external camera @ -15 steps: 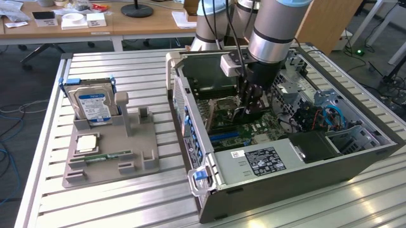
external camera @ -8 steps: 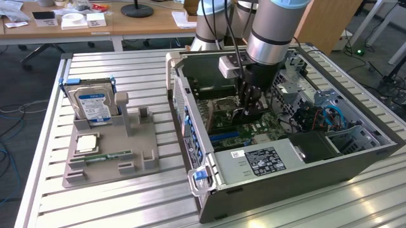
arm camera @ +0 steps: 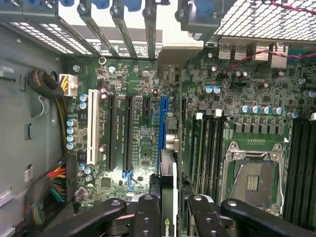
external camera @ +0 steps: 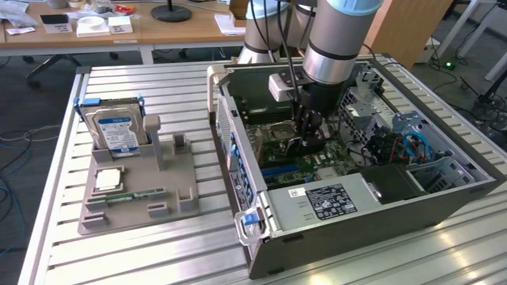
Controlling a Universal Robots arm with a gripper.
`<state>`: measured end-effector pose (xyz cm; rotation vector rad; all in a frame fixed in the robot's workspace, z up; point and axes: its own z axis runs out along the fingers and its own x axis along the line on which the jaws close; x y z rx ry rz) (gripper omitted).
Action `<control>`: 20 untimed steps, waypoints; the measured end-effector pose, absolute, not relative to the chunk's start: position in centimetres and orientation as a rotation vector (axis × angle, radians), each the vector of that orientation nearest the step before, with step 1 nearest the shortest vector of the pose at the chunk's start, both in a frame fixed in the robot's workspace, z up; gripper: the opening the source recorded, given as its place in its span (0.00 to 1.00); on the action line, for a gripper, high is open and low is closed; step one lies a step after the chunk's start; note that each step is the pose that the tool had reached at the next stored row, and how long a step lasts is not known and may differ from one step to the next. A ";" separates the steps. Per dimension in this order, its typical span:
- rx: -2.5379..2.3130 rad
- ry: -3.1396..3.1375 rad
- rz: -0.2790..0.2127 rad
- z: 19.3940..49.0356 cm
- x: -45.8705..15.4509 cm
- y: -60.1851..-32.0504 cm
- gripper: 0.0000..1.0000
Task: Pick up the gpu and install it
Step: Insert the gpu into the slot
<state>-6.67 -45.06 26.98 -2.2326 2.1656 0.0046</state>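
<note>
My gripper [external camera: 306,140] is lowered into the open computer case [external camera: 262,231], just above the motherboard [external camera: 305,163]. In the wrist view the gripper [arm camera: 171,217] is opening around the gpu [arm camera: 168,195], which stands edge-on between the two black fingers [arm camera: 146,217]. The card is thin with a dark face, and its silver end bracket [arm camera: 178,52] lies near the rear slot openings. It runs along the blue expansion slot [arm camera: 163,126], directly beside or over it. I cannot tell whether it is seated.
A grey fixture [external camera: 178,178] on the slatted table, at the exterior view's left, holds a hard drive [external camera: 117,127], a processor [external camera: 108,177] and a memory stick [external camera: 132,194]. Inside the case are the CPU socket [arm camera: 254,180], cable bundles [arm camera: 52,192] and the power supply [external camera: 333,199].
</note>
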 end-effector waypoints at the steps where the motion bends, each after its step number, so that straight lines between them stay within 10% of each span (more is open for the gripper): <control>1: -2.233 2.165 0.005 26.9 -6.8 -45.1 0.26; 20: -2.236 2.162 0.003 26.2 -7.6 -45.4 0.26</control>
